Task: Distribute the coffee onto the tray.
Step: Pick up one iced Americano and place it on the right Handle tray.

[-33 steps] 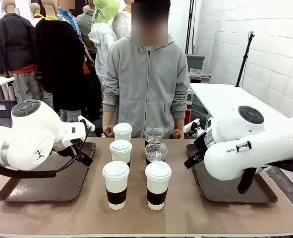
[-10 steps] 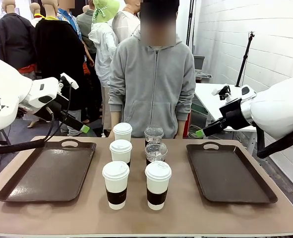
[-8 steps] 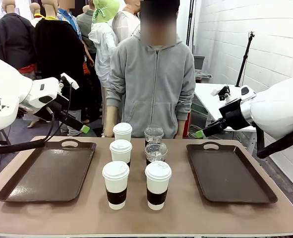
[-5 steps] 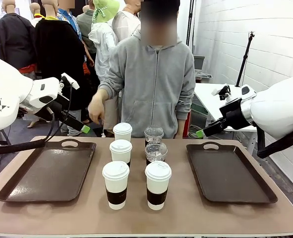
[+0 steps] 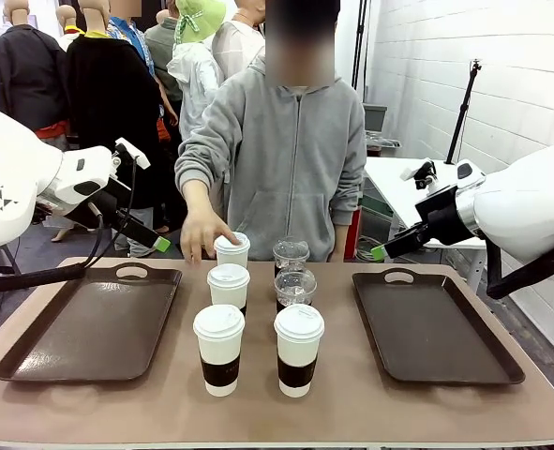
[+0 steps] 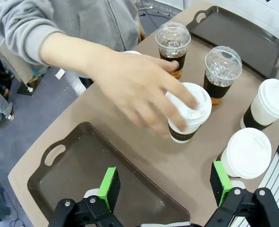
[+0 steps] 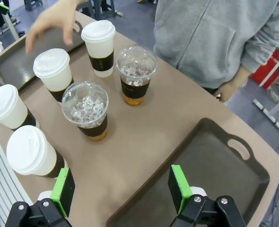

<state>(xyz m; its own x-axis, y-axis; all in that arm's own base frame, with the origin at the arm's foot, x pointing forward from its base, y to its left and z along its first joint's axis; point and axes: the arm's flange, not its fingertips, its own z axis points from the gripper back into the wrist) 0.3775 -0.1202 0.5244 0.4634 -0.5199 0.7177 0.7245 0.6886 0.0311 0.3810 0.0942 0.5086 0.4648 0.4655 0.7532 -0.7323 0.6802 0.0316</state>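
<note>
While the person's hand (image 5: 200,239) hovers by the twelve-o'clock tall white lidded paper cup (image 5: 232,246), the left hand (image 6: 165,184) or right hand (image 7: 121,189), both released, could strike it reaching in.

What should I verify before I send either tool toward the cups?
1. Person's hand out of the work area: not ok, it is at the far paper cup.
2. Whether that hand grips the cup: cannot tell.
3. Left tool open, holding nothing: ok.
4. Right tool open, holding nothing: ok.
5. All six cups upright with lids on: ok.
6. Left tray and right tray flat on the table: ok.
</note>
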